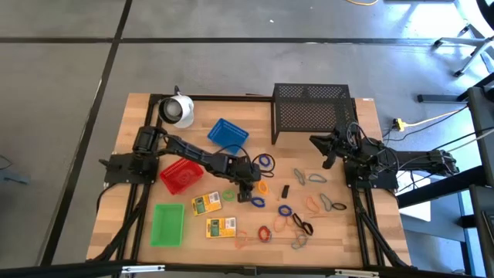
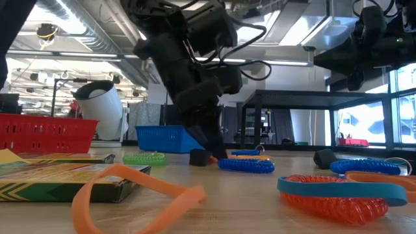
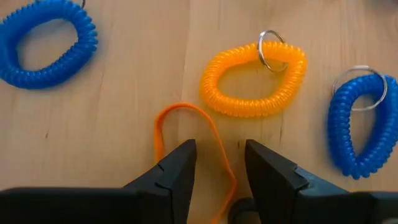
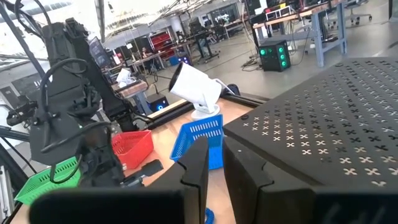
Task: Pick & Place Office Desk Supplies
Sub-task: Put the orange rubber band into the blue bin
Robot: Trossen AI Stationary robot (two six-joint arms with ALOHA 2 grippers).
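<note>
Left gripper [image 1: 248,191]: down at the table middle, fingers parted a bit, nothing clamped. Its wrist cam shows a thin orange band [image 3: 189,146] lying flat between the fingertips; the overhead shot hides that under the arm.
Green tray [image 1: 167,223]: near-left corner.
Red tray [image 1: 181,175]: just on the near side of the left arm, beside the green one.
Yellow-green boxes [image 1: 207,203]: two of them, near side, between the green tray and the loops.
Blue tray [image 1: 228,134]: far side, next to the white round object [image 1: 177,110].
Orange coil loop [image 3: 254,81]: with a key ring, right past the left fingertips; blue coils [image 3: 46,42] on both sides of it. Only the wrist cam shows the rings clearly.
Other loops [image 1: 297,218]: scattered over the near-right half of the table.
Black mesh rack [image 1: 312,113]: far right-centre.
Right gripper [image 1: 328,159]: hanging up by the rack's near right corner, fingers slightly apart, empty. The low view plainly catches it.
</note>
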